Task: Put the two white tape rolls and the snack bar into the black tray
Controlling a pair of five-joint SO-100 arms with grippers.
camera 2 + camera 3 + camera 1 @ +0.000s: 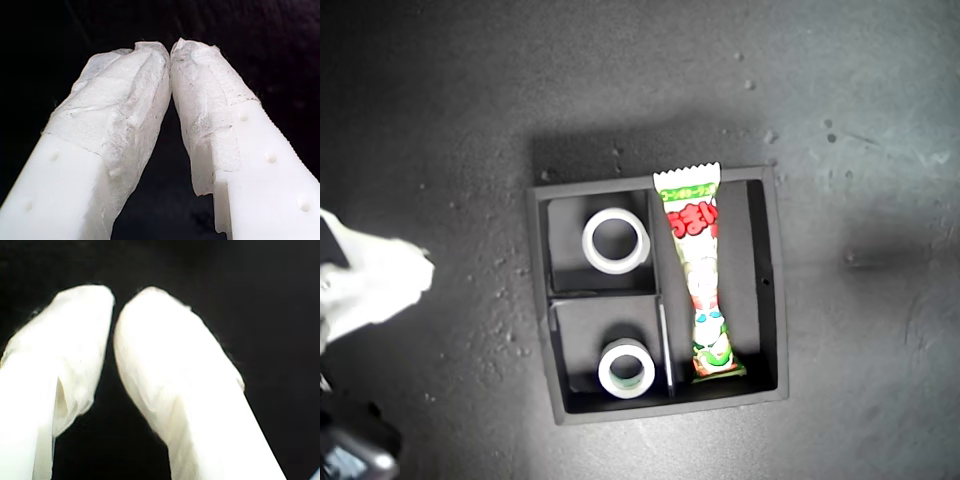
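- My first gripper (pixel 170 52): tips touching, nothing held.
- My second gripper (pixel 114 305): nearly closed, nothing held.
- Black tray (pixel 768 290): one tape roll (pixel 616 240) in each small compartment, second roll (pixel 626 368); snack bar (pixel 702 275) in the tall compartment.

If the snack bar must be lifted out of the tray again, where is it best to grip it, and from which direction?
Probably the crimped end of the snack bar: it rests on the tray rim at the exterior view's top, so it sits raised and free. Come from above, with the jaws closing across the bar's narrow width. Its other end lies low in the tall compartment, near the walls, leaving less room.
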